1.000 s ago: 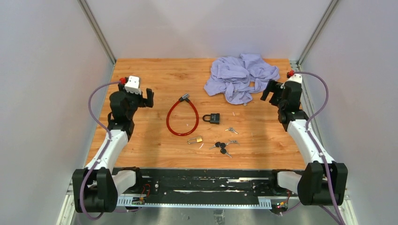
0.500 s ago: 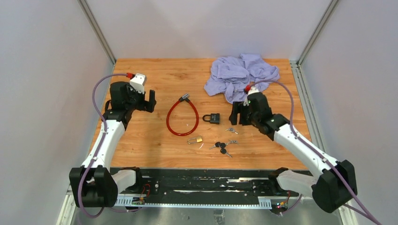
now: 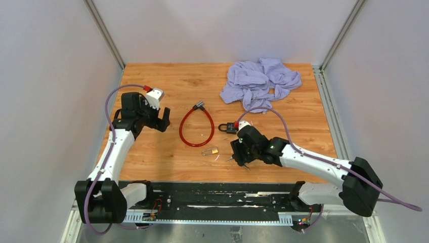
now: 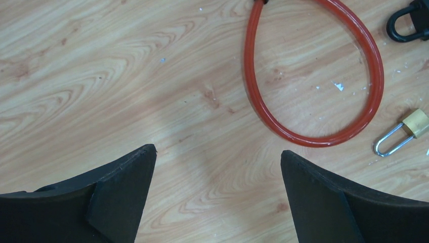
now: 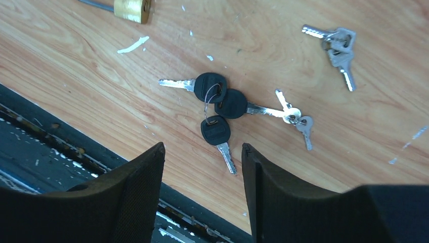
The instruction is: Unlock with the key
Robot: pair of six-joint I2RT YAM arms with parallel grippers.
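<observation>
**Black-headed keys (image 5: 217,109) lie just ahead of the spread right pincer (image 5: 202,152)**

Three keys with black heads hang on one thin wire ring and lie flat on the wooden bench (image 3: 162,157), close to its near edge. In the right wrist view they sit just beyond the right pincer's fingertips. The nearest key's blade points back toward the gap between the fingers. The pincer's two fingers are parted, and neither touches a key. A small pair of silver keys (image 5: 298,119) lies against the blade tip of one black-headed key. A second silver bunch (image 5: 336,43) lies apart, farther out on the bench.

The brass padlock (image 3: 211,151) lies on its side left of the keys, with its steel shackle pointing left. The black padlock (image 3: 230,127) lies farther back, just beside the right arm's wrist in the top view. A red cable lock (image 3: 196,126) forms a closed loop left of both padlocks. A crumpled lilac cloth (image 3: 260,81) is heaped at the far right of the bench.

The left pincer (image 4: 217,152) hangs over bare wood left of the red loop. Its fingers are spread wide and grip nothing. Its wrist view shows the loop, the brass padlock and part of the black padlock at the right side.
</observation>
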